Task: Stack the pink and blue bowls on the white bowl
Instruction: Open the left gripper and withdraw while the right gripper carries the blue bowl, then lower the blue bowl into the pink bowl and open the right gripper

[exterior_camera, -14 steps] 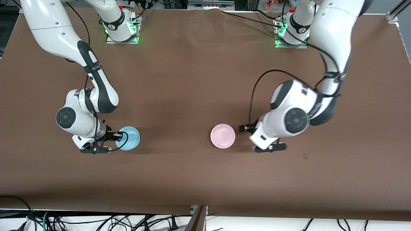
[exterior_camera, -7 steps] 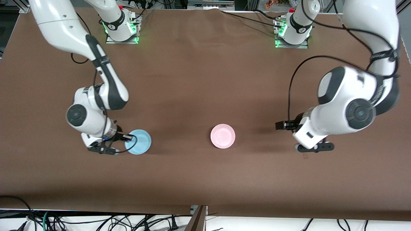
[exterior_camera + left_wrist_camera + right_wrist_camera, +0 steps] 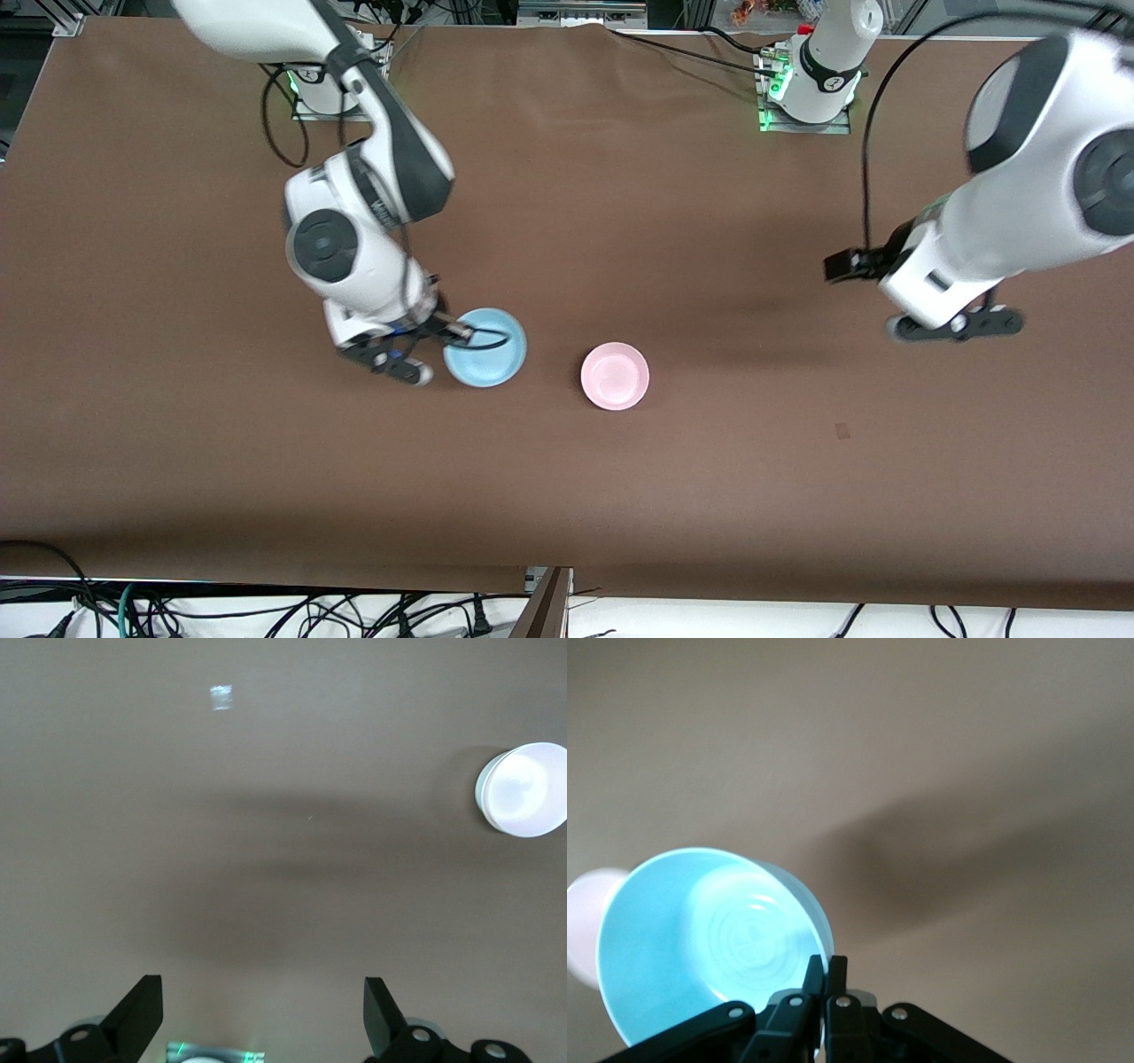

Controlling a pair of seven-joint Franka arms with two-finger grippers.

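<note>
Clamped on the rim of the small, round, light sky-blue plastic bowl (image 3: 485,347), the right gripper (image 3: 440,335) is carrying it in the air over the brown table (image 3: 567,496), near the middle of the table. Its two black fingers (image 3: 825,979) are pinching together on the bowl's wall, one inside and one outside, and the bowl is hanging tilted from that single edge in the right wrist view (image 3: 700,939). Nothing is showing inside the bowl.

Resting upright on the table just beside the carried bowl, toward the left arm's end, is the small, round, pale pink plastic bowl (image 3: 615,376); the two are apart. It is also showing as a pale disc at the edge of the left wrist view (image 3: 524,788).

Over bare table toward its own end, well apart from both bowls, the left gripper (image 3: 895,297) is hanging in the air. Its black fingers (image 3: 137,1010) are standing spread wide with nothing between them.
</note>
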